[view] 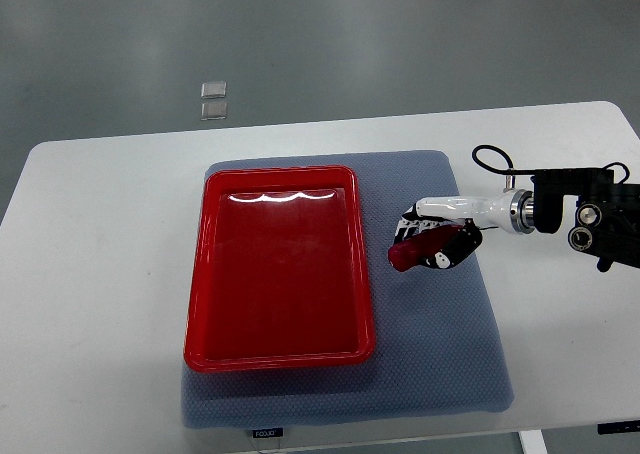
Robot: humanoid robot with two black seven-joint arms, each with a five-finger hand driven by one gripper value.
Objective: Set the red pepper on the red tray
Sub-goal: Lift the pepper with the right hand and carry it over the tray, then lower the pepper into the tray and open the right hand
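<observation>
One arm of mine is at work, the right one, reaching in from the right edge of the tabletop (pixel 100 234) and stretched level toward the left. My right hand (pixel 437 239) lies over the right part of the blue mat (pixel 440 354), fingers curled around the red pepper (pixel 418 247), whose red end pokes out toward the tray. The pepper sits in my grip just beside the red tray's (pixel 280 357) right rim, outside it. That tray rests on the mat's left half, long sides running away from me, with only its glossy red floor showing inside. Two small clear squares (pixel 213 100) lie on the floor beyond the tabletop's far edge.
</observation>
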